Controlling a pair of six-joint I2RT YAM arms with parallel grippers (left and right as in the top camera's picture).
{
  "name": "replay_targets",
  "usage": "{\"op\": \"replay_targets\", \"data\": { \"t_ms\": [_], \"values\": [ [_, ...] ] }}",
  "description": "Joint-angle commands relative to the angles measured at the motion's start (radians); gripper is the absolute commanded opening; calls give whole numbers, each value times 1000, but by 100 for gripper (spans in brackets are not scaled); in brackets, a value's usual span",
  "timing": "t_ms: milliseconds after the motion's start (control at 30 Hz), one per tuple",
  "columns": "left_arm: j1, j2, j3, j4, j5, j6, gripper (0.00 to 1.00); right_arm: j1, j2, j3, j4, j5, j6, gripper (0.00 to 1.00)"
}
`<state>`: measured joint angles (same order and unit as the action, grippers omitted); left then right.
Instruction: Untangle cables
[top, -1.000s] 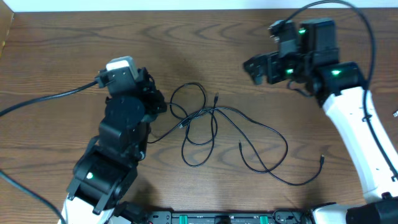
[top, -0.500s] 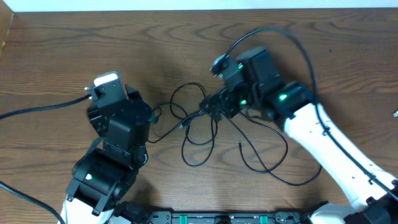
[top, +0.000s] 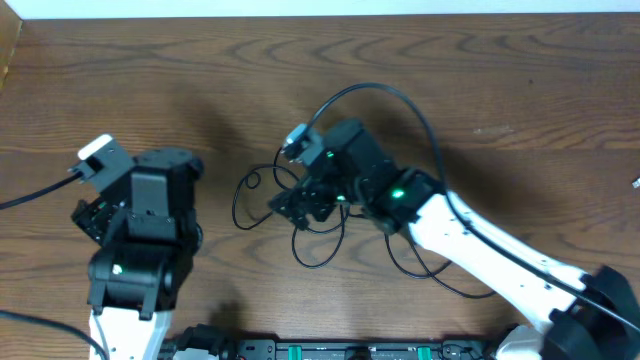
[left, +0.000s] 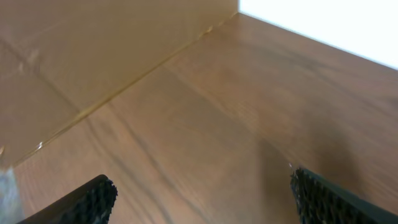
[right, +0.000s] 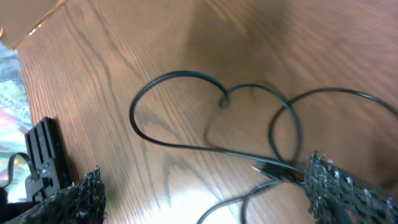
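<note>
The cables (right: 180, 74) lie mostly flat on the table (top: 520, 90) as one loose knot of thin black cord. Its middle is right under the right gripper (top: 300, 207), and slack loops spill out from beneath that gripper toward the left arm and toward the robot's base. The right gripper hangs with its fingers spread wide. One strand runs across the gap close to one fingertip, but we see nothing pinched. The left gripper (left: 200, 198) is well apart from the right gripper, over bare wood, fingers also spread wide and holding nothing.

We judge these cords to be very light and limp. A tug on one strand will likely drag its neighbours along rather than free it. The loop beside the right gripper stands up off the wood, so the pads need not come right down to the surface to catch it. We would take a single strand on the open loop just beside the right gripper, clear of any crossing, and lift gently. We cannot pick out the plug ends here.
</note>
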<state>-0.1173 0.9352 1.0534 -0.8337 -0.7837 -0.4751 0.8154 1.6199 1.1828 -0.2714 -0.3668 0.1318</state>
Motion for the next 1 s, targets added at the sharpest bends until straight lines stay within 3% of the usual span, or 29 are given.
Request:
{"op": "replay_targets", "data": {
  "t_ms": [0, 267, 700, 733, 867, 967],
  "values": [
    [87, 40, 1, -13, 106, -21, 91, 43, 78, -9, 48, 10, 77, 99],
    [163, 138, 1, -48, 172, -21, 91, 128, 206, -9, 188, 9, 195, 99],
    [163, 214, 1, -44, 219, -21, 92, 252, 296, -9, 345, 153, 198, 98],
    [163, 213, 1, -45, 219, -21, 92, 254, 302, -9, 359, 192, 209, 92],
    [163, 214, 1, -44, 219, -21, 92, 254, 314, -9, 389, 251, 212, 83],
    [163, 215, 1, -44, 220, -21, 92, 254, 325, -9, 414, 272, 212, 66]
  ]
}}
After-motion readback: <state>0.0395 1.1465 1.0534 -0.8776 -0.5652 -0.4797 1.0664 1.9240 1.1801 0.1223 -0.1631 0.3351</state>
